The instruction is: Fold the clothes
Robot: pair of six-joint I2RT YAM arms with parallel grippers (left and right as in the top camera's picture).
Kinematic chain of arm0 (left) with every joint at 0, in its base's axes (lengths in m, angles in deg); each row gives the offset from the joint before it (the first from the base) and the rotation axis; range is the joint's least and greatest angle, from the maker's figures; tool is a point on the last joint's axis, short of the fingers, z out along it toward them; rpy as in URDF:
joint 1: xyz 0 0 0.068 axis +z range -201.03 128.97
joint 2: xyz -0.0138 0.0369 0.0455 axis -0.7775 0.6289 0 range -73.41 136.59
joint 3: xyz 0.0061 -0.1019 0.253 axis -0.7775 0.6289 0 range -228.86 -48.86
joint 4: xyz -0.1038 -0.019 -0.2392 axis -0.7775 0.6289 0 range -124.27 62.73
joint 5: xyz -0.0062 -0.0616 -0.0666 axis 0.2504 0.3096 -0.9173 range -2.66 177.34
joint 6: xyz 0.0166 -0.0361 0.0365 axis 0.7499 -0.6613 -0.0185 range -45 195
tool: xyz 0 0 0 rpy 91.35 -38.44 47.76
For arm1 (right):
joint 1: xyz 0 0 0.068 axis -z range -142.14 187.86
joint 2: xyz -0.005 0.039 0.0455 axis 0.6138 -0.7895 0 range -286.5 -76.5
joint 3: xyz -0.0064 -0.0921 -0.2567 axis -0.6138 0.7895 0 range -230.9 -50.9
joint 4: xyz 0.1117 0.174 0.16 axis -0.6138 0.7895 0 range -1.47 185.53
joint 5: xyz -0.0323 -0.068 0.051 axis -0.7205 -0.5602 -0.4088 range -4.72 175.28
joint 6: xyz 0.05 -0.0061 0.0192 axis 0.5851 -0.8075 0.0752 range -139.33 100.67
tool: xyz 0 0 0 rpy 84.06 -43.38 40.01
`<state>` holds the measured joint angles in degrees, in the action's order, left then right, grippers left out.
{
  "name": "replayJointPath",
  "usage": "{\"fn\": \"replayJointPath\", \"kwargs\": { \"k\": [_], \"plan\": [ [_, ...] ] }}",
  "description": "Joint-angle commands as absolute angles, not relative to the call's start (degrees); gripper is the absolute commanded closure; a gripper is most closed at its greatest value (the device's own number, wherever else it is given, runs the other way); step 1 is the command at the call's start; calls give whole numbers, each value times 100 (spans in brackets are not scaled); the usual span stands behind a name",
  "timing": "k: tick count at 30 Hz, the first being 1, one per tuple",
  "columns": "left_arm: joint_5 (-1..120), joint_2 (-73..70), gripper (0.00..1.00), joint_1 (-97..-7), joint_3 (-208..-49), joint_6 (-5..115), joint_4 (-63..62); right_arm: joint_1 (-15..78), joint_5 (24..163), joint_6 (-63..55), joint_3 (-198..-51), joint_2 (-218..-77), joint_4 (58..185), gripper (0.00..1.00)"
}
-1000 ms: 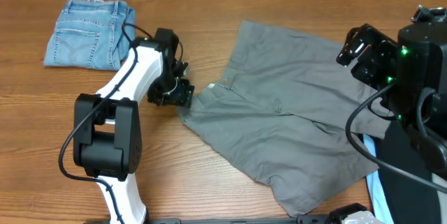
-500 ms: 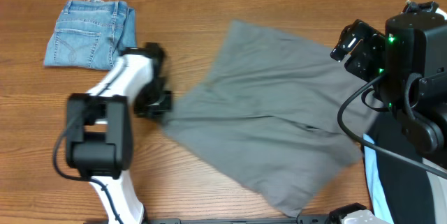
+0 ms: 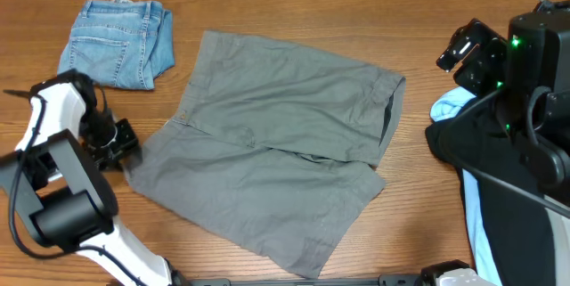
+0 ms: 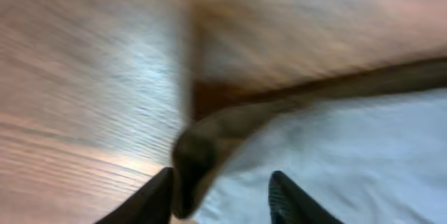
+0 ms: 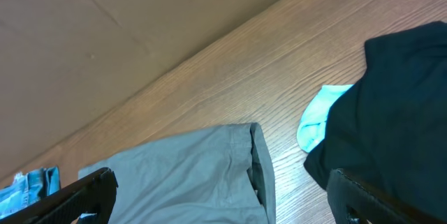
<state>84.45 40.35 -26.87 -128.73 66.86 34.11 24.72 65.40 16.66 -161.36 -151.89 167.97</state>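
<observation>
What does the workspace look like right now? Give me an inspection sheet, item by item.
Surface: wooden table, plain wood grain.
Job's things: grey-green shorts spread flat, unfolded; black garment and light blue garment heaped at the right edge.
Clutter: folded denim pair, far left.
Grippers: left gripper at the shorts' left corner, jaws apart; right gripper open, holding nothing.
Cables: black cable looping at the left edge.
Surroundings: brown panel behind the table.

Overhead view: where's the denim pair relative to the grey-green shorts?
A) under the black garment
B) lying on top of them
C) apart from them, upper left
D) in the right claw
C: the denim pair lies folded at the upper left, with a strip of bare table between it and the grey-green shorts.
</observation>
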Motion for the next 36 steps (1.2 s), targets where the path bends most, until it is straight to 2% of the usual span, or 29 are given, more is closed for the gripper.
{"fn": "replayJointPath", "kwargs": {
  "k": [1, 5, 11, 13, 16, 18, 25, 26, 29, 31, 36],
  "plan": [
    [8086, 3230, 43, -3019, -13140, 7044, 3387, 2502, 6653, 1694, -16153, -15423, 16836, 0],
    [8071, 2667, 33, -3358, -13536, 7171, 3380, 2706, 7622, 1578, -16151, -15913, 16948, 0],
    [7949, 2201, 18, -3834, -14019, 7350, 3164, 3486, 8787, 1246, -16149, -17117, 17014, 0],
    [7662, 2173, 20, -4022, -14021, 7532, 3026, 3746, 9265, 962, -16149, -17557, 16880, 3],
    [7393, 2232, 26, -4304, -13997, 7680, 2948, 4069, 9552, 887, -16149, -18278, 16653, 13],
    [7420, 2376, 30, -4543, -13997, 7680, 2908, 4242, 9615, 763, -16149, -18835, 16395, 15],
    [7413, 3058, 41, -4984, -13997, 7696, 2871, 4308, 10083, 306, -16149, -20140, 15888, 31],
    [7413, 3165, 41, -5030, -13997, 7696, 2875, 4308, 10094, 308, -16149, -20304, 15838, 36],
    [7415, 3429, 38, -5120, -13997, 7698, 2891, 4308, 10435, 35, -16149, -20682, 15759, 42],
    [7418, 3589, 31, -5163, -13997, 7698, 2875, 4308, 10743, -365, -16146, -20855, 15787, 43],
    [7437, 3886, 27, -5187, -13997, 7720, 2830, 4308, 10721, -590, -15779, -20907, 15682, 43]
  ]
}}
